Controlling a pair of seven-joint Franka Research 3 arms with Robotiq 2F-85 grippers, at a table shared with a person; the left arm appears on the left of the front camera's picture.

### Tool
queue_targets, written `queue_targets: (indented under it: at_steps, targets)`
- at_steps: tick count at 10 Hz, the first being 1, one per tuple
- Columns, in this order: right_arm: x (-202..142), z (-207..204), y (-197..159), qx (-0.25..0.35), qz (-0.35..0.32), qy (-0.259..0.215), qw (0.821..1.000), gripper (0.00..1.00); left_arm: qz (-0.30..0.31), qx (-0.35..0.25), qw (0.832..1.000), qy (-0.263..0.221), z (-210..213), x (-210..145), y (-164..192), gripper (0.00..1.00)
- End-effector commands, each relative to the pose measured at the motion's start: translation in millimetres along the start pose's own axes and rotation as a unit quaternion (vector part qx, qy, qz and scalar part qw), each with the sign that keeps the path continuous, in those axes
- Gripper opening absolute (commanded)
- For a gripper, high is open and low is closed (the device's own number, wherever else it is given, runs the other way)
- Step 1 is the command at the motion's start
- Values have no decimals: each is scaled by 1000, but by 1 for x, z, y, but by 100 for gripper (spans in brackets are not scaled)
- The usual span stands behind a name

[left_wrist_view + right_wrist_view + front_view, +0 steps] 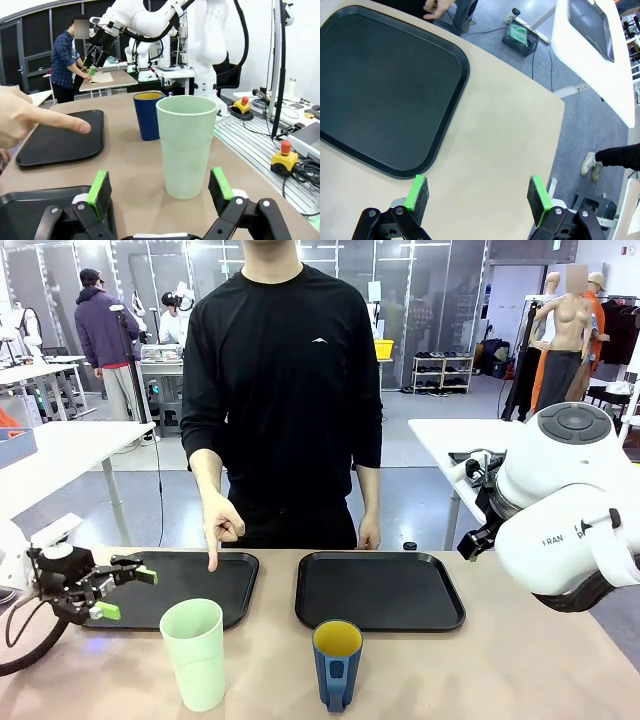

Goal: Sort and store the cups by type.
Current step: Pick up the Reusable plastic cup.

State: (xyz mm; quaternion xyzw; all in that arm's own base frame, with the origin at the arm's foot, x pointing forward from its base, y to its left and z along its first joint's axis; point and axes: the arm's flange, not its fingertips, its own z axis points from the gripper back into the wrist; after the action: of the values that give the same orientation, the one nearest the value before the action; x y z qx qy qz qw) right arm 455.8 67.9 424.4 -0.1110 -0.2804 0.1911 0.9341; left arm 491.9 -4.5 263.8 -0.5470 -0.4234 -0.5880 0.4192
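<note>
A tall mint-green tumbler (195, 652) and a shorter dark blue handled mug (337, 663), yellow inside, stand upright near the table's front edge. My left gripper (128, 593) hovers open at the left, over the near corner of the left black tray (235, 590). In the left wrist view the tumbler (187, 145) stands just beyond the open left gripper (160, 187), with the mug (147, 115) behind it. My right gripper (477, 192) hangs open, high over bare table beside the right tray's corner (385, 90). Nothing is held.
A person stands at the far side, and their hand (220, 528) points a forefinger down at the left tray's far edge. The right tray (380, 590) lies bare beside it. My right arm (565, 510) is raised at the right.
</note>
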Motion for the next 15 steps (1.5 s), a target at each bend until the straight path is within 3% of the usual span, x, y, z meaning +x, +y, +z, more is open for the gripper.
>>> queue_targets:
  at_steps: [1,4,6,10,15]
  targets:
    - [0,-1,0,-1,0,0,1000,100,-18,10,1000,2,-22,-11,-8,100]
    - [0,-1,0,-1,0,0,1000,100,-11,8,1000,-8,-66,-24,-19,100]
    - [0,-1,0,-1,0,0,1000,100,-7,-28,1000,-9,-91,-30,-25,100]
    - [0,-1,0,-1,0,0,1000,100,3,-69,997,18,-97,-40,-27,100]
    - [0,-1,0,-1,0,0,1000,100,-12,-105,994,-2,-116,-45,-34,100]
